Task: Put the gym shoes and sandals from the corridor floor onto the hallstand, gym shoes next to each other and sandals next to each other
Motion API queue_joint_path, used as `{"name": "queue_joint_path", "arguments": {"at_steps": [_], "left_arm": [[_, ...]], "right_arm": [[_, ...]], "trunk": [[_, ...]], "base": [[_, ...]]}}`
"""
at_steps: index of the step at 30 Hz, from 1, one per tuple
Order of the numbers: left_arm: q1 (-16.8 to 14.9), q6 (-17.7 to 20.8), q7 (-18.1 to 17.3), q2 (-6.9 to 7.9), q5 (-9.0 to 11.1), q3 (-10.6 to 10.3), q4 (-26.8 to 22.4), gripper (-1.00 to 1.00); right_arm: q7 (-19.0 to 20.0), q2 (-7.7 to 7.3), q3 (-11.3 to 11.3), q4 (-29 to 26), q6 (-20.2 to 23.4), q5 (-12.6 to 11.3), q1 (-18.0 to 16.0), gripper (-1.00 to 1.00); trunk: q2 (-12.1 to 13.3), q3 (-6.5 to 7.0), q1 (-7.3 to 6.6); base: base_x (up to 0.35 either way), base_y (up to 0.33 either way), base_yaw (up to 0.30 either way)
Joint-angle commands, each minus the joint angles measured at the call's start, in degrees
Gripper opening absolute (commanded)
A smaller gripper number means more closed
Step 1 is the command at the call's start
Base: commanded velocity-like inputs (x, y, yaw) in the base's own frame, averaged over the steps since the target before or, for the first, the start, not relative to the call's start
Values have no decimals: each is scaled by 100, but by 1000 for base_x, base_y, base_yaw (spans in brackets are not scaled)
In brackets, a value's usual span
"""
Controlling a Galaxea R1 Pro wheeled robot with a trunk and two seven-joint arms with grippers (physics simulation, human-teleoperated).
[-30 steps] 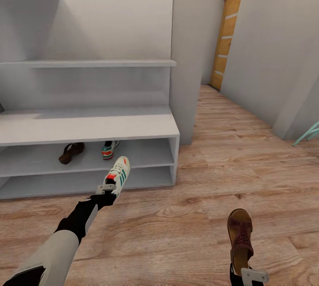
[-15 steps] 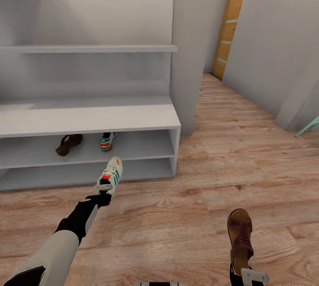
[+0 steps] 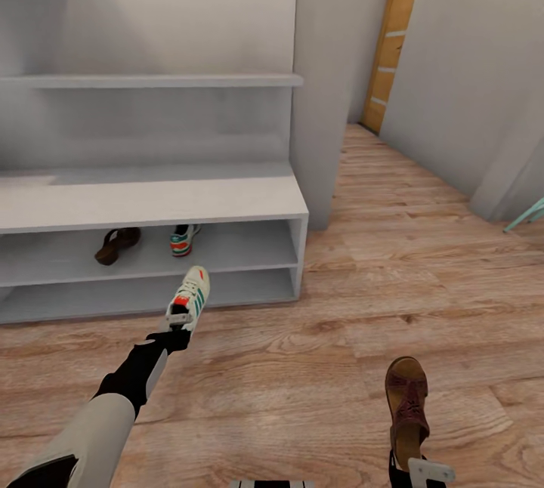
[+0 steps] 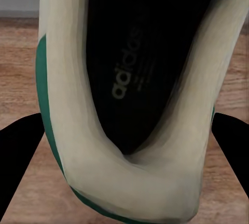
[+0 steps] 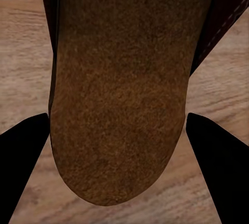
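Note:
My left gripper (image 3: 179, 319) is shut on the heel of a white gym shoe (image 3: 190, 296) with green stripes, held just above the corridor floor (image 3: 317, 367) in front of the hallstand (image 3: 151, 202). The left wrist view looks into that gym shoe (image 4: 124, 78), with a black finger (image 4: 18, 167) on each side. On the hallstand's middle tier lie the other gym shoe (image 3: 183, 239) and a brown sandal (image 3: 117, 245), side by side. My right gripper (image 3: 418, 467) is shut on the heel of the second sandal (image 3: 406, 405); its tan footbed (image 5: 119, 89) sits between the fingers.
A grey wall pillar (image 3: 321, 95) stands right of the hallstand. The corridor runs on to a wooden door (image 3: 389, 42) at the back. A teal frame (image 3: 529, 216) pokes in at the right edge. Open floor lies between the two arms.
The camera has dipped, so the hallstand sits higher in the picture and the teal letters have left it. The held gym shoe has swung slightly left. The held sandal has hardly moved.

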Motion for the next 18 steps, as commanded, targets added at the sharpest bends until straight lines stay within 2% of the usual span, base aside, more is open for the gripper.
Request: {"name": "queue_joint_path", "arguments": {"at_steps": [1, 14, 18], "left_arm": [[-2, 27, -15, -4, -56, 22, -9, -100], [-38, 73, -6, -16, -56, 24, -20, -100], [-169, 202, 19, -68, -69, 22, -60, -100]], "right_arm": [[-44, 1, 6, 5, -1, 42, -2, -100], [-45, 2, 6, 10, 0, 42, -1, -100], [-45, 2, 6, 10, 3, 42, -1, -100]], "trunk": [[-2, 2, -1], [-2, 114, -1], [-2, 150, -1]], "base": [[0, 0, 0], [0, 0, 0], [0, 0, 0]]}}
